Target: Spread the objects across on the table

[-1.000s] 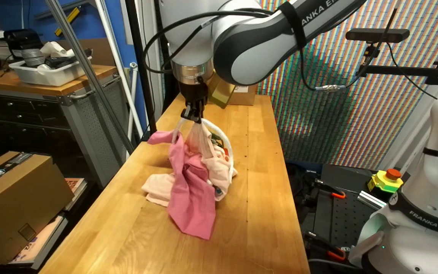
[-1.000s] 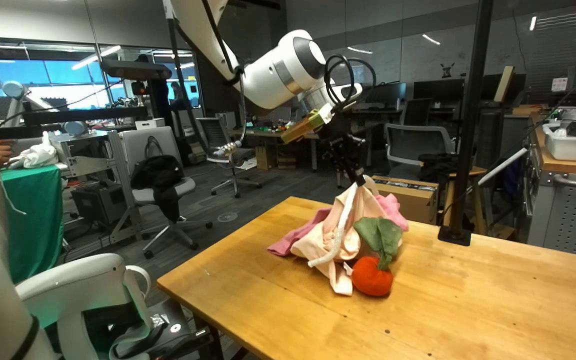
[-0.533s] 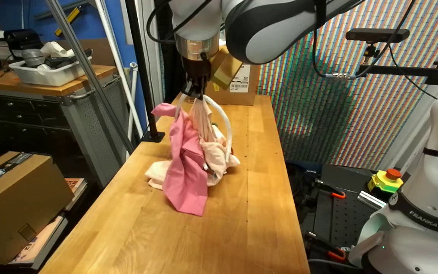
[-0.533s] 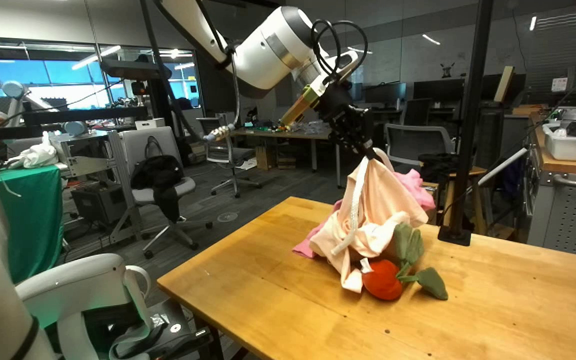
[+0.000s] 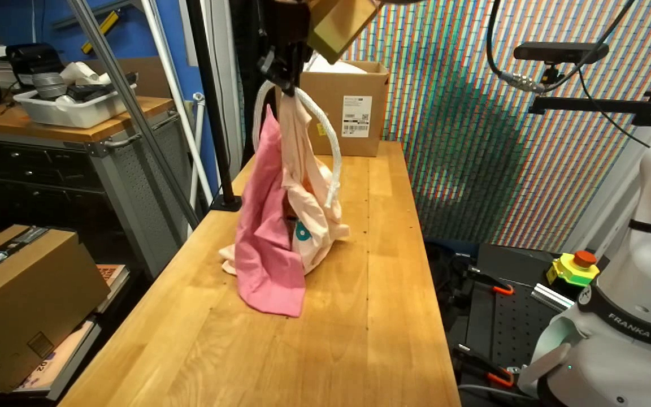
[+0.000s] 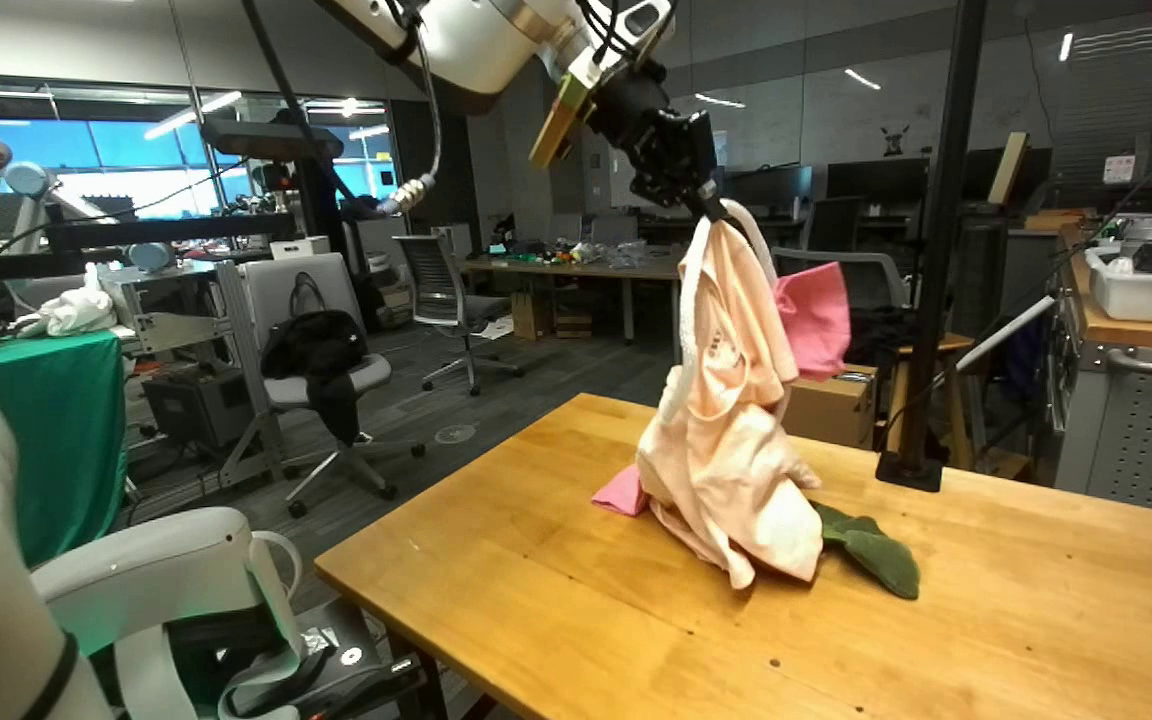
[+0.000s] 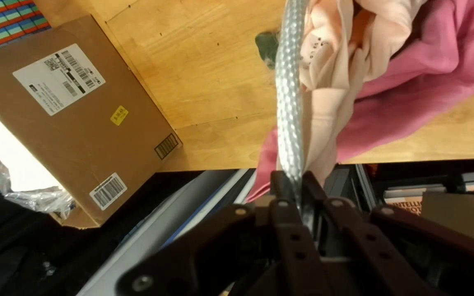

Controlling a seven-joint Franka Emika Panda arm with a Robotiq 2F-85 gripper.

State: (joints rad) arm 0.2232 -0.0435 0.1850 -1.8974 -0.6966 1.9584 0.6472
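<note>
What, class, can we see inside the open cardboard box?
A white object, too unclear to name, and crumpled clear plastic show in the opening of the cardboard box; anything deeper is covered.

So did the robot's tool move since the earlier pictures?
Yes, the tool went up. In an exterior view, its tip showed below the labelled cardboard box a second ago; now it's level with the box's upper half.

In an exterior view, bright windows (image 6: 136, 170) are glowing at upper left, while gray chairs (image 6: 434, 285) are standing on the dark floor (image 6: 506, 405), left of center.
</note>
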